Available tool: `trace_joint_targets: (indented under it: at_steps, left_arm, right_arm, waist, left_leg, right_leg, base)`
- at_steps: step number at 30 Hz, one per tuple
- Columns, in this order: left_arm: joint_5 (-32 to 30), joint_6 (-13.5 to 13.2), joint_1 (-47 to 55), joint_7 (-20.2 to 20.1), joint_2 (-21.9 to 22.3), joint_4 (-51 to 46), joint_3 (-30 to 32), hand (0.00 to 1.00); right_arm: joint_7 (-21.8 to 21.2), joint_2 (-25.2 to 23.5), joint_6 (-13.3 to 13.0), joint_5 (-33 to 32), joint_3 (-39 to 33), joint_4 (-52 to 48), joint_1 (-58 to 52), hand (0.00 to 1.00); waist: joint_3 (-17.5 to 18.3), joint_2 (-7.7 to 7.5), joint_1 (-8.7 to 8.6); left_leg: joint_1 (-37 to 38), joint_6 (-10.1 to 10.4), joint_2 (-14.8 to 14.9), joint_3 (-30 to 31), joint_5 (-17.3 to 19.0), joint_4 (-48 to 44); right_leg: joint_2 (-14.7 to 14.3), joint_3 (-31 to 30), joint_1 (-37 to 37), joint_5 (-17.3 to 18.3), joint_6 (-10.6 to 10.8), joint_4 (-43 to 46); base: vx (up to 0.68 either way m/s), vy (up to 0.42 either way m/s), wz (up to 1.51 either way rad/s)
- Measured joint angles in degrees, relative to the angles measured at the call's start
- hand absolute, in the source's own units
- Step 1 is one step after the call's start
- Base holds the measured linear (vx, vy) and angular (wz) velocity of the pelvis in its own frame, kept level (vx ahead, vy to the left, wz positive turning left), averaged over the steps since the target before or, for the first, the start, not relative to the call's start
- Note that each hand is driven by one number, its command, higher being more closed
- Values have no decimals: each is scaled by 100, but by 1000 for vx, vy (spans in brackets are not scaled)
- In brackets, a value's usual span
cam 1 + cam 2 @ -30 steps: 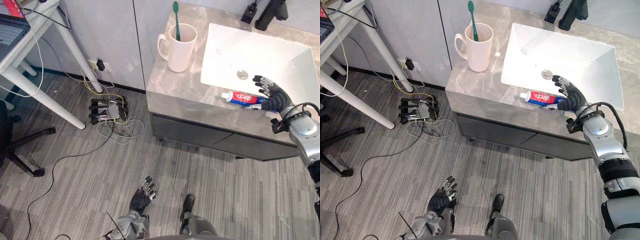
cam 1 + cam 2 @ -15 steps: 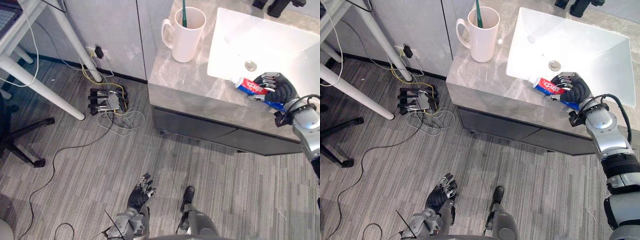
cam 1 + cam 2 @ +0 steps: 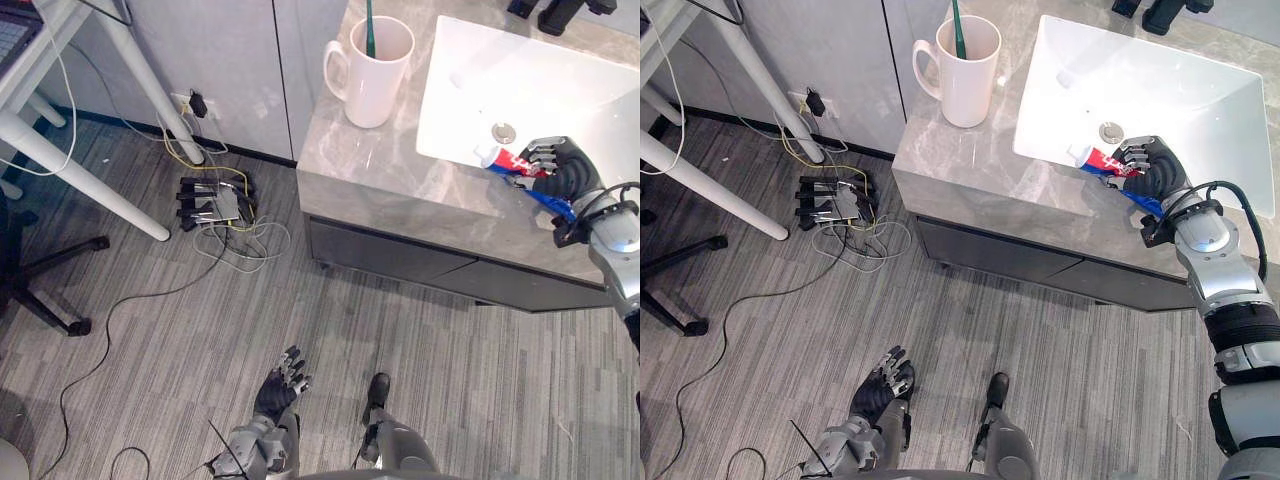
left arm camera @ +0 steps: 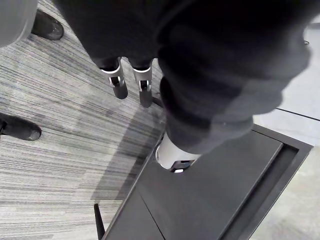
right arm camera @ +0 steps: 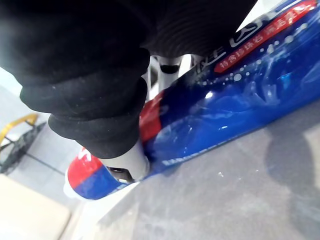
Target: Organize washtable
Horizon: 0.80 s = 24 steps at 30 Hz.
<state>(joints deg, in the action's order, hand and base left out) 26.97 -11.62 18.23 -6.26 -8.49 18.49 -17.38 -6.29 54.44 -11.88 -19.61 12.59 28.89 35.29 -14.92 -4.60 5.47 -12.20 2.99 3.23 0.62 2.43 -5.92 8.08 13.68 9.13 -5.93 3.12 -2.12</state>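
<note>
At the washtable's (image 3: 400,190) front edge, my right hand (image 3: 1154,174) is curled round the toothpaste tube (image 3: 1100,160); I'd lift it straight up before swinging to the mug (image 3: 966,80).

An office or lab: washbasin counter (image 3: 370,165) beside desk (image 3: 85,183), cables (image 3: 240,250), carpet (image 3: 150,330).

Bright, even overhead light; the white sink (image 3: 1160,90) glares, its basin nearly washed out; the toothpaste tube (image 5: 225,105) carries glossy highlights; the cabinet front (image 3: 400,265) under the counter (image 3: 380,165) sits in shade.
</note>
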Motion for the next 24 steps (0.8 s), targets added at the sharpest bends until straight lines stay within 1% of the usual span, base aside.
trace_joint_targets:
  at_steps: [3,4,5,6,7,8,10,11,13,16,17,19,21,22,24]
  left_arm:
    - [24,12,-28,3,0,0,2,0]
    - [121,21,-50,10,2,-20,7,0]
    - [166,40,-54,15,1,-64,9,0]
    - [191,67,-70,18,0,-242,25,0]
    - [221,74,-88,20,-3,-359,33,0]
    - [278,122,-166,29,-9,-621,132,0]
    - [410,140,-286,50,-22,-980,189,0]
    - [467,141,-344,55,-32,-1103,196,0]
    - [624,144,-680,62,-118,-1598,209,0]
    - [672,142,-1098,64,-264,-2192,204,0]
    - [721,140,-1269,52,-376,-2420,199,0]
    - [766,142,-1559,37,-530,-2605,192,0]
    - [853,147,-1657,28,-657,-2758,184,0]
    - [879,159,-1683,11,-685,-2811,170,0]
    - [969,205,-1701,7,-699,-2878,150,0]
  right_arm:
    - [-35,-37,48,-2,-61,-129,-36,100]
    - [-70,-195,114,-35,-158,-355,-147,100]
    - [-74,-307,117,-95,-208,-439,-188,100]
    - [-82,-569,121,-157,-395,-673,-259,100]
    - [-79,-702,123,-225,-486,-806,-272,100]
    - [-21,-1007,119,-387,-658,-1151,-312,100]
    - [16,-1291,109,-537,-754,-1568,-359,100]
    - [29,-1363,106,-582,-763,-1698,-388,100]
    - [28,-1638,101,-687,-756,-2082,-507,100]
    - [-22,-1893,100,-687,-733,-2391,-687,100]
    - [-31,-2005,102,-686,-712,-2482,-758,100]
    - [-105,-2122,105,-686,-704,-2606,-899,100]
    - [-203,-2273,113,-686,-696,-2616,-1023,100]
    - [-265,-2329,121,-685,-687,-2628,-1127,100]
    - [-302,-2378,148,-685,-662,-2638,-1246,100]
  waist:
    - [4,1,-3]
    - [9,9,-11]
    - [18,13,-26]
    - [22,20,-58]
    - [23,21,-80]
    - [48,60,-141]
    - [102,123,-155]
    - [139,151,-155]
    - [378,279,-153]
    - [534,378,-155]
    - [633,379,-159]
    - [679,374,-167]
    - [761,325,-167]
    - [848,331,-170]
    - [889,367,-189]
  left_leg:
    - [36,0,-1,-8,0,3]
    - [94,0,-1,-11,0,13]
    - [115,0,0,-11,0,16]
    - [129,0,-4,-14,-1,21]
    - [129,-3,-9,-13,-2,26]
    - [129,-20,-14,2,-18,39]
    - [187,-15,-13,16,-37,68]
    - [218,-14,-12,20,-47,90]
    - [253,-10,-14,78,-73,118]
    - [424,-7,-27,160,-158,259]
    - [459,-2,-34,189,-219,358]
    - [524,3,-46,283,-282,427]
    - [634,20,-56,294,-359,572]
    - [638,31,-64,341,-397,634]
    - [711,38,-60,377,-483,742]
  right_leg:
    - [1,-6,-27,-1,1,1]
    - [1,-8,-78,0,1,0]
    - [0,-8,-100,0,1,0]
    - [3,-9,-108,-1,1,1]
    - [6,-7,-106,0,1,1]
    - [9,4,-110,0,1,1]
    - [5,16,-162,0,2,-4]
    - [2,20,-184,0,2,-10]
    - [2,82,-242,3,5,-15]
    - [12,227,-410,7,11,-29]
    - [18,260,-421,12,18,-38]
    - [24,364,-539,22,32,-85]
    - [36,378,-598,89,121,-104]
    - [43,433,-603,112,149,-104]
    - [41,512,-652,114,149,-105]
  base:
    - [0,0,0]
    - [0,0,0]
    - [0,0,0]
    - [0,0,0]
    - [-47,3,0]
    - [-46,2,4]
    - [-24,0,2]
    - [-21,-7,5]
    - [-2,-7,13]
    - [-8,-5,17]
    - [-13,3,15]
    - [-28,-9,20]
    - [-39,-20,13]
    - [-29,-27,19]
    - [-33,-22,15]
